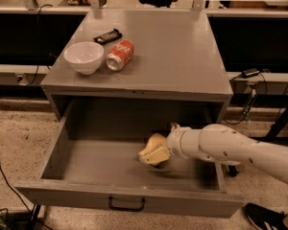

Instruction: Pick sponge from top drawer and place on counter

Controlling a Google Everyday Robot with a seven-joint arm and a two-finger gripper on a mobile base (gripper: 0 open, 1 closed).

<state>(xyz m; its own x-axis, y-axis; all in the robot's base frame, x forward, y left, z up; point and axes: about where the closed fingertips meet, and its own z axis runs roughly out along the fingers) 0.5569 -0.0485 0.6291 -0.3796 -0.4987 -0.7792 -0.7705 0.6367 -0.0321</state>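
The gripper [159, 150] meets the sponge [148, 155] in the drawer [96, 164]; I cannot tell its grasp, and a shallow hold could drop it.

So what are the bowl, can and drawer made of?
The bowl: glossy white, ceramic or plastic. The can: probably painted aluminium, red with a silvery end. The top drawer: likely sheet metal, flat matte grey. The gripper is inside that drawer.

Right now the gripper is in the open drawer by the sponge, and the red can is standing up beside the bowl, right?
No: the camera view shows the red can lying on its side beside the bowl. The gripper is indeed in the open top drawer by the sponge.
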